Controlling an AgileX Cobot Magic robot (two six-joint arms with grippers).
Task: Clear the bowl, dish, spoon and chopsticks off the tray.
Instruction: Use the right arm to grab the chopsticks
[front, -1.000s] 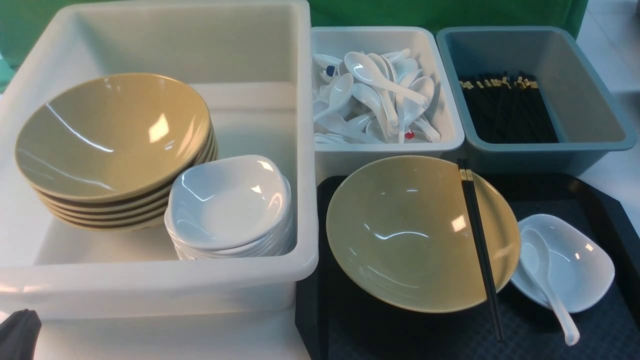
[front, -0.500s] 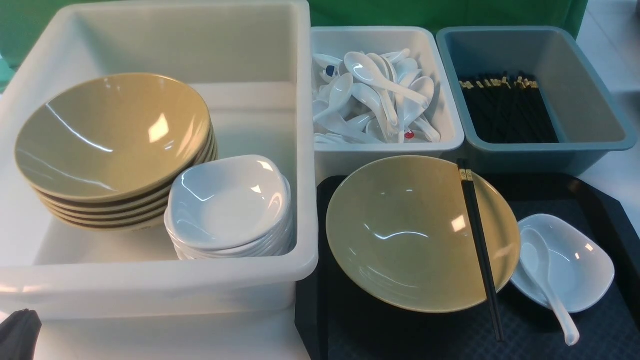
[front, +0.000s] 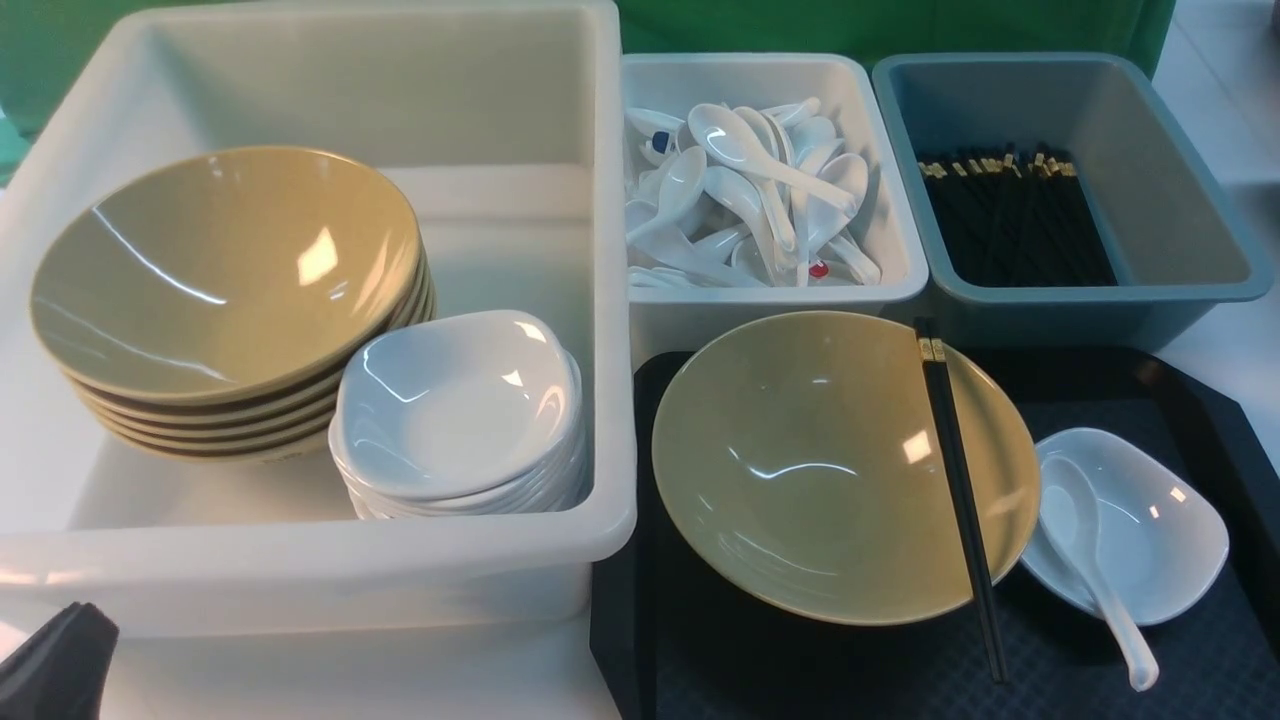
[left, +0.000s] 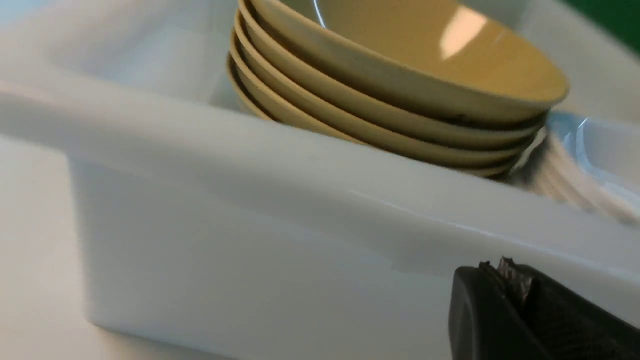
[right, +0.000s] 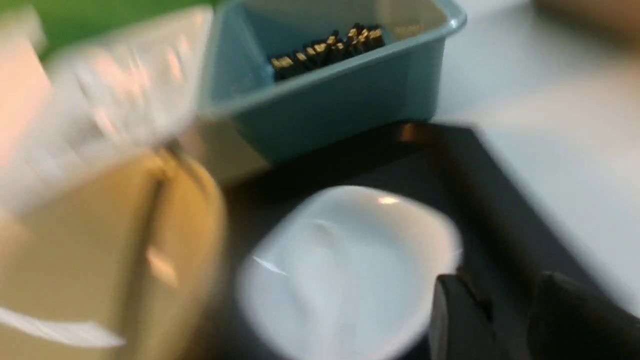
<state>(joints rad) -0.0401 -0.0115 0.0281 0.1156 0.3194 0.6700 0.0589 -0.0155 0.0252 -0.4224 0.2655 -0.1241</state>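
Front view | we log tray right of tub | bowl on tray | dish on tray, just right of bowl | chopsticks across bowl's right rim | spoon scoop in dish, handle over its near edge | left gripper jaws closed, empty, by tub's near wall | right gripper jaws narrowly apart, empty, near dish, blurred
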